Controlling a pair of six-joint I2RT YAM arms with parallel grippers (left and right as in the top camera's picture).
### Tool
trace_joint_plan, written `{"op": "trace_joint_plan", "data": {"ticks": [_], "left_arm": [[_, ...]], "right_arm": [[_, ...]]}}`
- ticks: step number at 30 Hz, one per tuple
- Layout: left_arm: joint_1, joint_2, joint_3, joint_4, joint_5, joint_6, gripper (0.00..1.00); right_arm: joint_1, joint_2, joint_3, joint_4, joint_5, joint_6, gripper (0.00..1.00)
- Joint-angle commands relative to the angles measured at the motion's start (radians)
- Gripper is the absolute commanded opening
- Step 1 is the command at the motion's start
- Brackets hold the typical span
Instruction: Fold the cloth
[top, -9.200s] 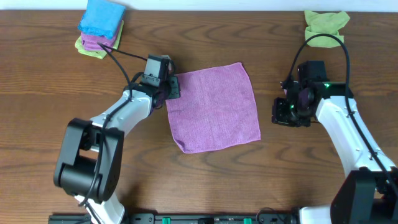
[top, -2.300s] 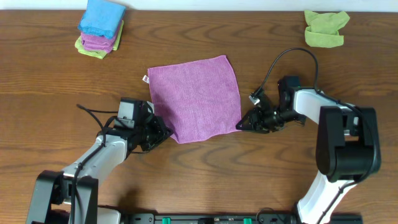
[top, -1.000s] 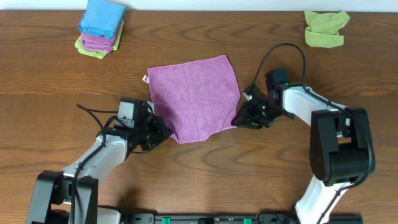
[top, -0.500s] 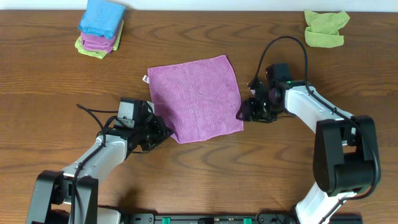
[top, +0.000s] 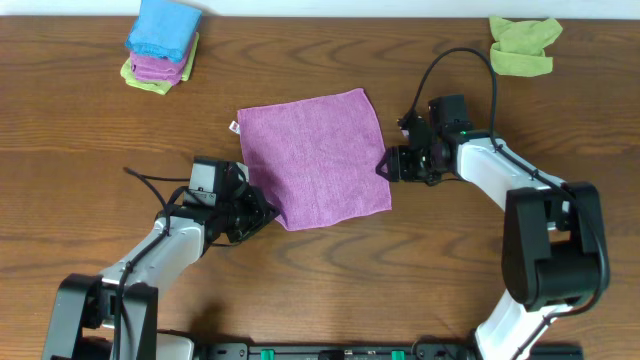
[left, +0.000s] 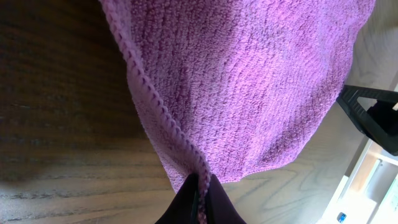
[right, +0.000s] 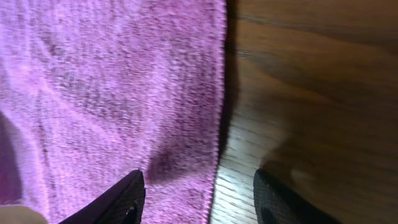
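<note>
Item: purple cloth, flat and unfolded at mid-bench, white tag at its far-left corner. Left gripper: clamped on the near-left corner, unmoved over the last second. Right gripper: fingers newly parted, shifted from the near-right corner up the right edge, straddling it ungripped. This is judged a released hold, so a fresh grasp must precede any fold.
</note>
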Motion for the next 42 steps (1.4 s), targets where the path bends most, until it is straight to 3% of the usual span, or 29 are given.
{"op": "trace_joint_plan", "data": {"ticks": [1,12,21,31,42], "left_arm": [[0.001,0.007,0.019,0.003,0.003,0.008,0.06],[0.001,0.007,0.019,0.003,0.003,0.023,0.06],[0.001,0.007,0.019,0.003,0.004,0.037,0.06],[0.001,0.007,0.019,0.003,0.003,0.053,0.06],[0.001,0.007,0.019,0.018,0.002,0.053,0.06]], "right_arm": [[0.002,0.071,-0.024,-0.001,-0.071,0.004,0.57],[0.031,0.094,-0.024,-0.149,-0.089,-0.043,0.55],[0.031,0.093,-0.024,-0.256,-0.077,-0.079,0.46],[0.031,0.092,-0.024,-0.394,-0.07,-0.185,0.49],[0.095,0.092,-0.024,-0.356,0.055,-0.136,0.43]]}}
